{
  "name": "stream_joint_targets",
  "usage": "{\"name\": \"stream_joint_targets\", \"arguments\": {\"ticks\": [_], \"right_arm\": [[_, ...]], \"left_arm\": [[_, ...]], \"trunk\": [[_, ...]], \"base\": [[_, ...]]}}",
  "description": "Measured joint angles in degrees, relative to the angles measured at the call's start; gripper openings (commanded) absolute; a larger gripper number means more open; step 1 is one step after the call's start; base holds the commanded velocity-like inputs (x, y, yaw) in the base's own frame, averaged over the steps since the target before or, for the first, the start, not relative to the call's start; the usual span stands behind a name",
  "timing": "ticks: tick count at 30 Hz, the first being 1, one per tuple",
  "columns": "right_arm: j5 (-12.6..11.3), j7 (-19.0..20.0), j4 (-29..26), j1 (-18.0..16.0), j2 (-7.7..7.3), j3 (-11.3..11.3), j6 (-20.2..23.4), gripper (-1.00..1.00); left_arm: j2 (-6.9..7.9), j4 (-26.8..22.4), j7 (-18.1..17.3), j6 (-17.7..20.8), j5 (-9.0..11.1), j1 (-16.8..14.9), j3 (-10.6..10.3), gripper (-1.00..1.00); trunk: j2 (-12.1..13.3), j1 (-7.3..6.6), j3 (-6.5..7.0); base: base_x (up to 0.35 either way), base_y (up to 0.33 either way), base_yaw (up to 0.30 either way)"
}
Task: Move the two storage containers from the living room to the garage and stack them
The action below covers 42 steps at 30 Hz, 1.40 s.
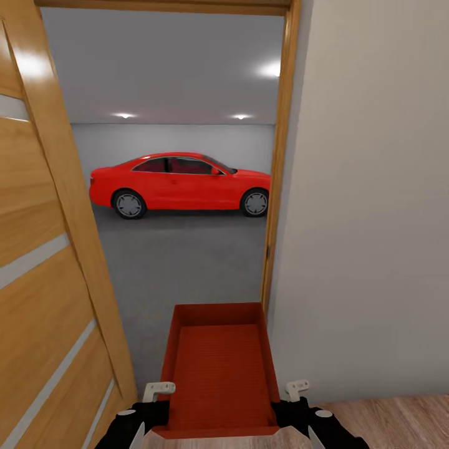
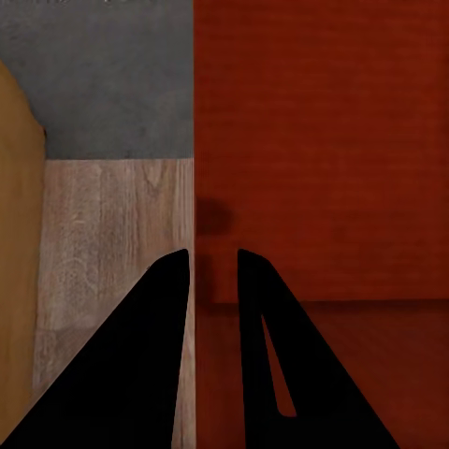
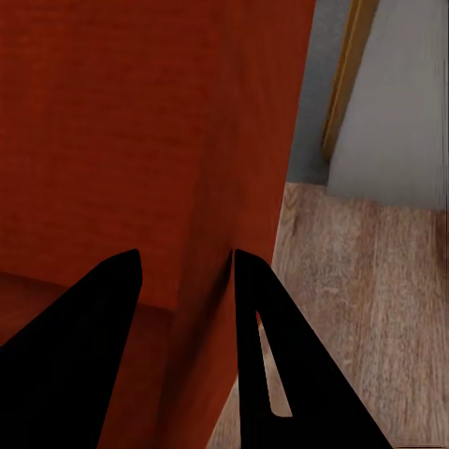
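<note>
One orange-red open-topped storage container (image 1: 218, 374) is held low in front of me, its far end reaching into the doorway of the garage. My left gripper (image 1: 163, 399) is shut on its left wall (image 2: 201, 140), one finger (image 2: 164, 309) outside and one inside. My right gripper (image 1: 282, 399) is shut on its right wall (image 3: 248, 140) in the same way. Through the doorway lies the garage's dark grey concrete floor (image 1: 181, 262), with a red car (image 1: 181, 184) parked side-on at the far white wall.
An open light wooden door (image 1: 43, 280) stands close on the left. The wooden door frame (image 1: 274, 187) and a beige wall (image 1: 374, 218) are close on the right. Light wood plank floor (image 1: 399, 424) lies under me.
</note>
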Motion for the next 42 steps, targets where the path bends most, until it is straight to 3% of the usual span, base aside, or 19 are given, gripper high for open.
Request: {"name": "stream_joint_targets", "arguments": {"ticks": [17,33,42], "right_arm": [[-0.1,0.0,0.0,0.0,0.0,0.1,0.1,-1.0],[-0.1,0.0,0.0,0.0,0.0,0.1,0.1,-1.0],[0.0,0.0,0.0,0.0,0.01,0.0,0.0,-1.0]], "left_arm": [[0.01,0.0,0.0,0.1,0.0,0.0,0.0,-1.0],[0.01,0.0,0.0,0.1,0.0,0.0,0.0,-1.0],[0.01,0.0,0.0,0.1,0.0,0.0,0.0,-1.0]], "trunk": [[0.0,0.0,0.0],[0.0,-0.03,0.0],[0.0,0.0,0.0]], "base": [[0.007,0.003,-0.005],[0.249,0.105,0.0],[0.043,0.011,0.074]]}}
